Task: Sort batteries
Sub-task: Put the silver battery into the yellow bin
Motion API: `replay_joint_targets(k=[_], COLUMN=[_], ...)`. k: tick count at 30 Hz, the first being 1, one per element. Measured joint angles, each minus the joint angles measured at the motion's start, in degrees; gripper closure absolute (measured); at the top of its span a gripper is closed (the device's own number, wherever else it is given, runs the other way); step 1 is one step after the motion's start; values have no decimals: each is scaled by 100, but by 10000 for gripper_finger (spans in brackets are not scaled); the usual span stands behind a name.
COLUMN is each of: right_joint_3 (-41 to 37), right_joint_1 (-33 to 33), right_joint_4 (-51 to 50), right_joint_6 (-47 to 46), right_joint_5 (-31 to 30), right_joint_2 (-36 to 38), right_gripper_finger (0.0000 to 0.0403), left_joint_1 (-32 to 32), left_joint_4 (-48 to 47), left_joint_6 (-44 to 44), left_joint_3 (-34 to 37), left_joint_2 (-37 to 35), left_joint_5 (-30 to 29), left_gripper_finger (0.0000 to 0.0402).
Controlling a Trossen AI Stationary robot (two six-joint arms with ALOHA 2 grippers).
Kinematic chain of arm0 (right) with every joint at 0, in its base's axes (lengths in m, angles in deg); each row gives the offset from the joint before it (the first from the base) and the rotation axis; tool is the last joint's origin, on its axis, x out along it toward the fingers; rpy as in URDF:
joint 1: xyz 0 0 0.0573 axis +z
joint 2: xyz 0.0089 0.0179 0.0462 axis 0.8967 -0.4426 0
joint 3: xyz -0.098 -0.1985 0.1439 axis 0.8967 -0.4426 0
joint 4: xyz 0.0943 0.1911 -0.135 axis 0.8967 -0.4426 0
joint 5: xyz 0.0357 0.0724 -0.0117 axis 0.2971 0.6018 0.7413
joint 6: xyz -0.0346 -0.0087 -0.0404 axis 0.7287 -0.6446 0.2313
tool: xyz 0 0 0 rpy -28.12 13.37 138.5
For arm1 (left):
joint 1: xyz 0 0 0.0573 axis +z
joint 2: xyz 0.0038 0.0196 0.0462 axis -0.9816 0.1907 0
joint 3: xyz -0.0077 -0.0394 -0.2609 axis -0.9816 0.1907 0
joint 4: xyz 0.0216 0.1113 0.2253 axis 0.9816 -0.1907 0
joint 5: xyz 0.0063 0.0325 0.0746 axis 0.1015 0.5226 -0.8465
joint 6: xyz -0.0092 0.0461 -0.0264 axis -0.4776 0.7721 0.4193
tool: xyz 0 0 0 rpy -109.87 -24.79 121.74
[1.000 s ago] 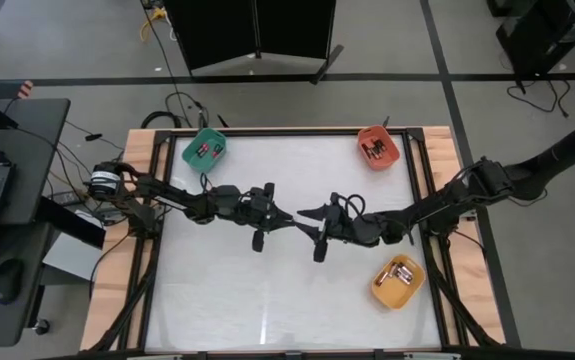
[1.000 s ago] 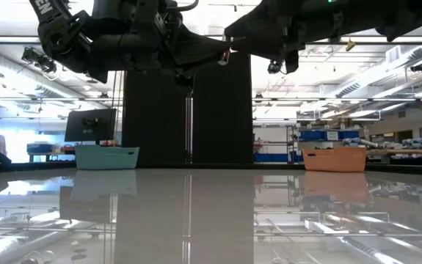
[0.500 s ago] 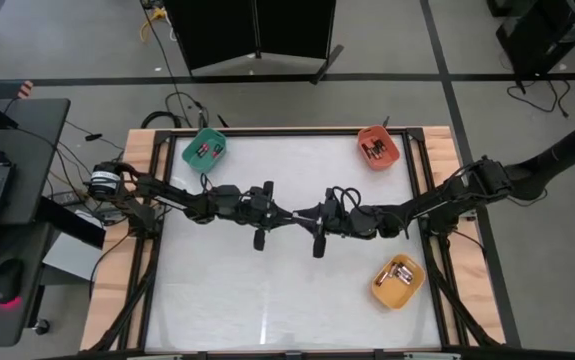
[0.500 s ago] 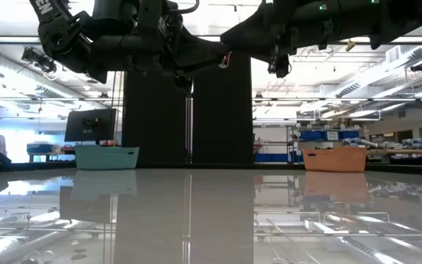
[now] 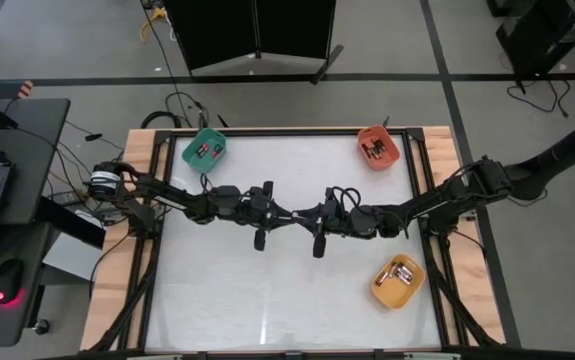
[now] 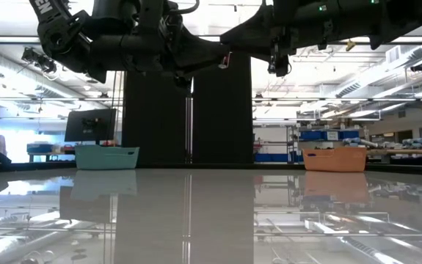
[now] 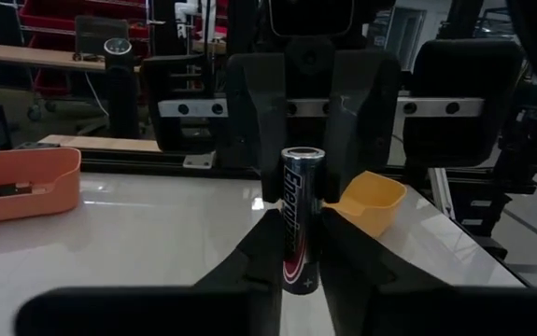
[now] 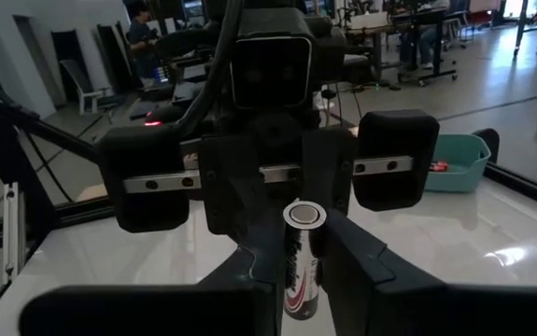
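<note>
One battery (image 7: 301, 219), a dark cylinder with a silver cap and a red band, stands upright high over the middle of the table. It sits between both grippers, which meet tip to tip. My left gripper (image 5: 285, 215) reaches in from the table's left and my right gripper (image 5: 303, 215) from the table's right. Both are shut on the battery. In the low view only a small reddish bit of the battery (image 6: 225, 57) shows between the dark fingers. Other batteries lie in the three bins. My left gripper (image 7: 301, 273) pinches the battery's lower part (image 7: 298, 266) between its two fingers, coming level from the table's left, fingers across it. The battery stands upright, lifted clear of the table. My right gripper (image 8: 303, 280) pinches the battery's body (image 8: 302, 266) below its silver cap (image 8: 303, 216), between its two fingers. It comes level from the table's right, fingers across the battery.
A green bin (image 5: 205, 150) sits at the far left corner and a red-orange bin (image 5: 378, 146) at the far right. A yellow bin (image 5: 398, 281) is near the right edge. Each bin holds batteries. The white tabletop (image 5: 267, 290) lies below the arms.
My right gripper has closed its fingers on the battery that the left gripper holds. The left gripper and the battery have stayed in place.
</note>
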Motion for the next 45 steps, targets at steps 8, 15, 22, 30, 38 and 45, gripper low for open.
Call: replay_joint_targets(k=[8, 15, 22, 30, 38, 45], right_joint_3=[2, 4, 704, 1977, 2166, 2166], right_joint_1=[-2, 36, 399, 1200, 2409, 3120], right_joint_4=[-14, -1041, -4976, -9092, -10496, -11318], right_joint_6=[150, 34, -1468, -3877, -6067, -7204], right_joint_5=[38, 39, -399, 110, 1332, 1886], right_joint_2=[191, 1108, 2024, 1733, 1183, 731], right_gripper_finger=[344, 344, 344, 344, 344, 344], left_joint_1=[0, 0, 0, 0, 2, 0], left_joint_4=[7, -63, -84, -127, -231, -706], left_joint_6=[2, 2, 3, 2, 89, 427], left_joint_3=[-7, -7, -7, -4, -4, -2], left_joint_2=[-1, -1, -1, -1, -15, -18], left_joint_5=[-34, -34, -34, -32, 69, 513], left_gripper_finger=[281, 277, 276, 275, 275, 318])
